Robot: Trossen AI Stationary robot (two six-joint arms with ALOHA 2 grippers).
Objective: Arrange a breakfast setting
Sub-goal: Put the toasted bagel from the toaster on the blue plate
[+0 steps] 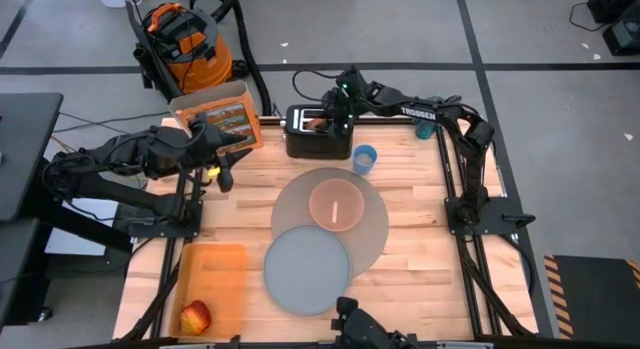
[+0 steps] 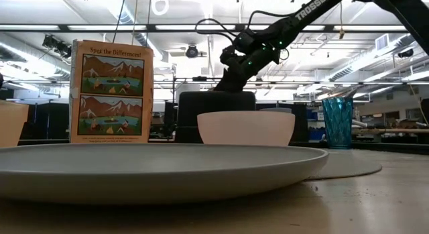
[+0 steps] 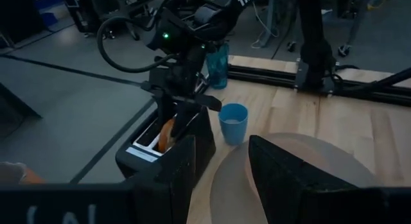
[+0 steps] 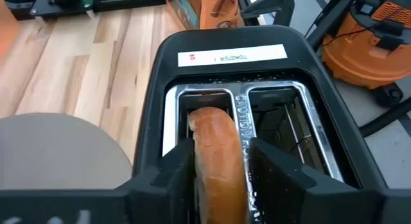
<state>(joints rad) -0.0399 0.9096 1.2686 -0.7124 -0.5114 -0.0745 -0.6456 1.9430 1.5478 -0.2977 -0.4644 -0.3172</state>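
Bagel (image 4: 216,160) upright in one slot of black toaster (image 4: 231,76) at table's far edge, flanked closely by right gripper (image 4: 218,179) fingers, seemingly closing on it. Step in hand: pulling bagel out. Next: firm pinch, straight lift, carry to grey plate (image 1: 306,271). Left gripper (image 1: 222,174) idle, part open, empty, near picture box (image 1: 222,119).

The toaster (image 4: 231,102) has a white strip reading "TOASTER", just behind its slots. Beside the toaster, the box (image 2: 112,92) says "Spot the Differences!", and the arm (image 2: 305,11) above reads "TROSSEN".

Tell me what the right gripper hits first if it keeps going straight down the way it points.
The right gripper points down into the toaster. Its jaws already flank the bagel standing in one slot, so it would likely meet the bagel first, then the slot's rim.
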